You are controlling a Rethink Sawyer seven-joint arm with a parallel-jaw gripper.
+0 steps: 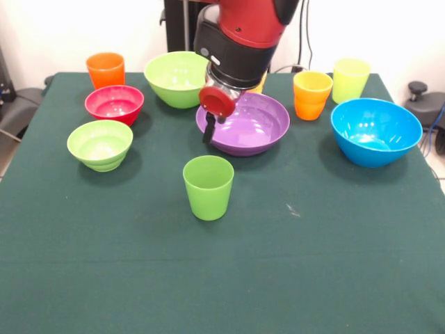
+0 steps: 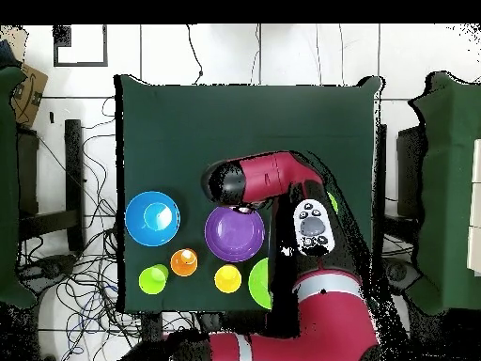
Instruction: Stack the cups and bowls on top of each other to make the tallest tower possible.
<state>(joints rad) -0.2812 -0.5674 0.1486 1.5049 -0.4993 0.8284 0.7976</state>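
Front view: dark green tablecloth (image 1: 334, 243), white wall (image 1: 104, 28) behind; pincer (image 1: 207, 132) state unclear.

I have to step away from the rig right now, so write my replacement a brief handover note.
Gripper: hangs low at the purple bowl's rim, empty as far as shows; open or shut unclear.
Placement, front view: green cup alone nearest the camera. Small lime bowl, red bowl and orange cup on the left. Large lime bowl behind the arm. Orange-yellow cup, yellow-green cup and blue bowl on the right.
Done: nothing clearly stacked.
Left: the whole tower.
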